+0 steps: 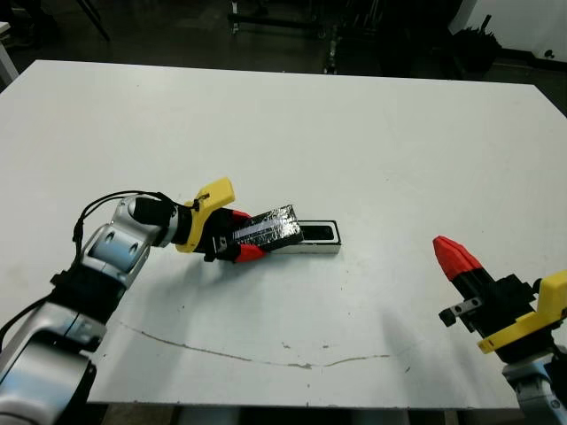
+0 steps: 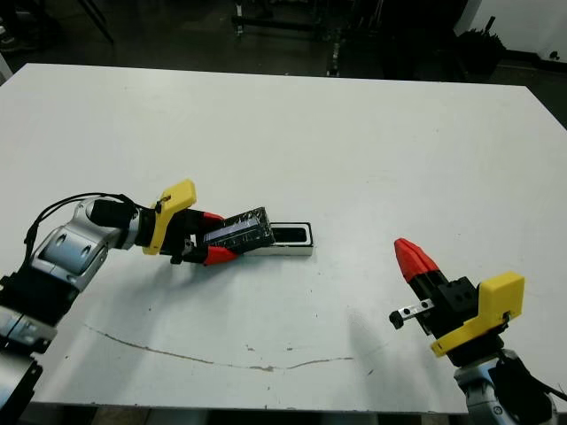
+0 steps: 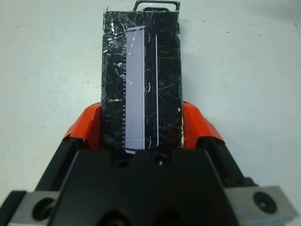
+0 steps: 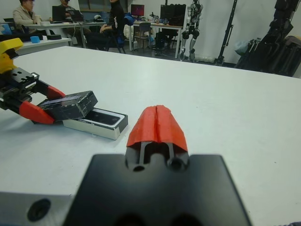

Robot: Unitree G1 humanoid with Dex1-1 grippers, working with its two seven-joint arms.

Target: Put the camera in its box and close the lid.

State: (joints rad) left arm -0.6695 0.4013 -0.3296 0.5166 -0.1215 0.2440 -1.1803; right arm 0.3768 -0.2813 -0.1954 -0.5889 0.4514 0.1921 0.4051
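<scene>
Lid (image 1: 268, 227), the glossy black slab with the wrinkled reflective top, sits clamped between the two red fingers (image 3: 86, 127) of the left gripper (image 1: 241, 237), which grip its long edges near one end. That hold leaves most of the slab's length free beyond the fingertips, so the far end can be laid over the box without the fingers getting in the way. The slab is tilted, its far end reaching over the near end of the box (image 1: 317, 237) and riding above the rim; whether it touches the rim I cannot tell.

The box lies on the white table (image 1: 354, 133), roughly in the middle, lined up lengthwise with the lid. Its uncovered part shows a dark interior inside a pale wall, which I take to be the camera (image 4: 104, 117) already lying in it, though the frames are not clear enough to be sure. If so, only the closing remains, and the lid would need to slide further along the box and drop level for that.

The right gripper (image 1: 455, 255) hovers well apart on the robot's right side, its red tips pressed together with nothing between them. It seems parked clear of the work, leaving room for the left arm, yet near enough to steady the box if it shifts.
</scene>
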